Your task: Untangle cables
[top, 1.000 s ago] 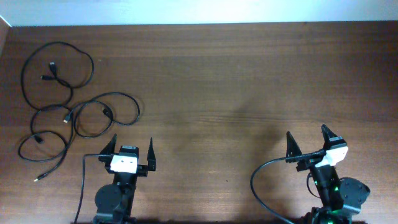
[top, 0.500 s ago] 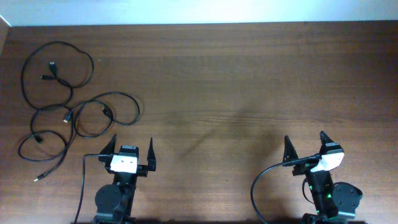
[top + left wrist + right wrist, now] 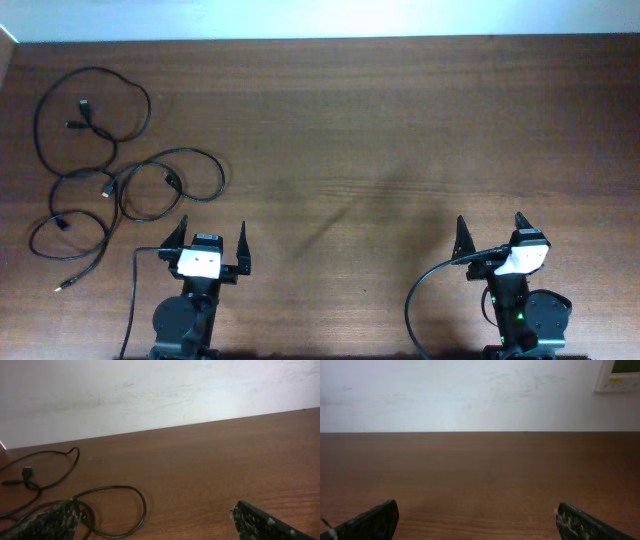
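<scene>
The cables (image 3: 108, 183) are thin black cords lying in loose overlapping loops at the far left of the wooden table (image 3: 350, 130), with small plug ends inside and below the loops. My left gripper (image 3: 213, 224) stands open just right of and nearer than the lowest loop, touching nothing. In the left wrist view a cable loop (image 3: 144, 507) lies ahead between my left gripper's (image 3: 155, 510) spread fingers, and more cord runs off to the left. My right gripper (image 3: 490, 219) is open at the near right, far from the cables. The right wrist view shows my right gripper (image 3: 477, 509) over bare wood.
A white wall (image 3: 470, 395) rises behind the table's far edge. Each arm's own thick black wire (image 3: 420, 285) curls beside its base at the near edge. A pale box (image 3: 620, 375) hangs on the wall at the upper right.
The right arm has swung from a tilted pose to straight ahead and drawn back a little toward the near edge. The left arm and the cables have not moved.
</scene>
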